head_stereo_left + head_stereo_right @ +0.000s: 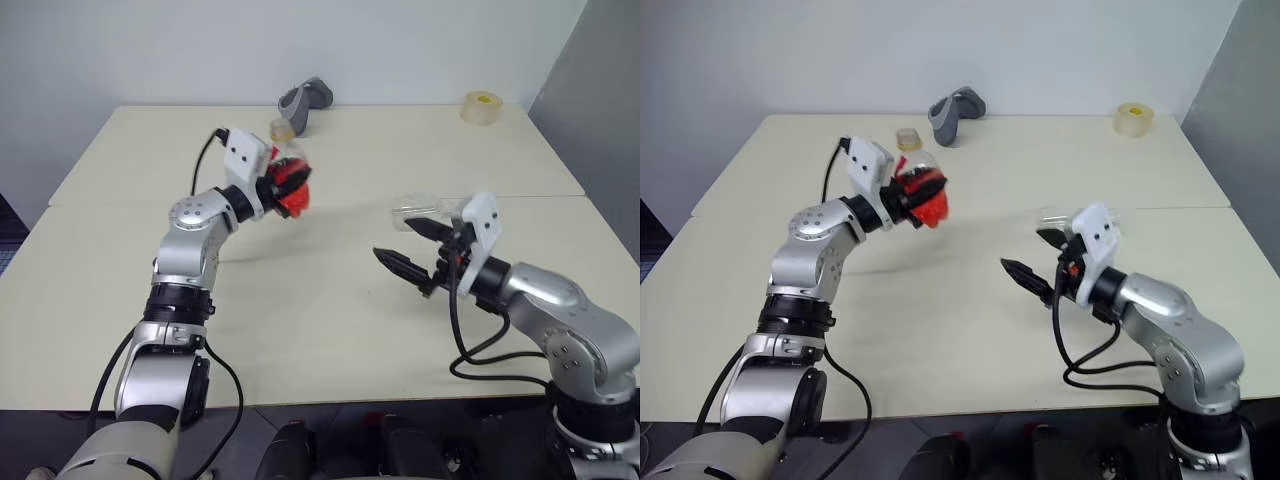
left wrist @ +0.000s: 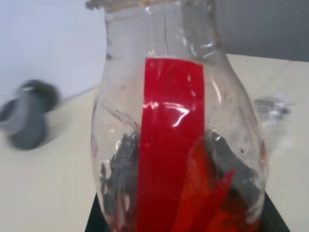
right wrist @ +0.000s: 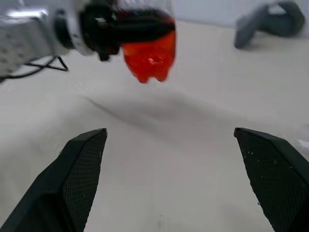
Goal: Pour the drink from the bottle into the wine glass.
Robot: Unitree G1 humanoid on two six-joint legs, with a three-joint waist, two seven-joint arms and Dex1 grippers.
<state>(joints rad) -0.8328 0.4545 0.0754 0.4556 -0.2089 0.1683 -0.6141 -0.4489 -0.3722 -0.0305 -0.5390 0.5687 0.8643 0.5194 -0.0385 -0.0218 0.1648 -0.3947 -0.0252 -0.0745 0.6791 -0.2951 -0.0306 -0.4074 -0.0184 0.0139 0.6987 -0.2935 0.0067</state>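
Standing seemingly upright, bottle (image 1: 288, 180) neck-up

Probably a laboratory or test room: plain cream rectangular tabletop (image 1: 330, 330) against bare white walls, with a yellowish tape roll (image 1: 481, 108).

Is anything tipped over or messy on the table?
Yes. The wine glass seems to lie on its side on the table, beside the open right gripper. No spill shows. The left gripper holds the bottle up.
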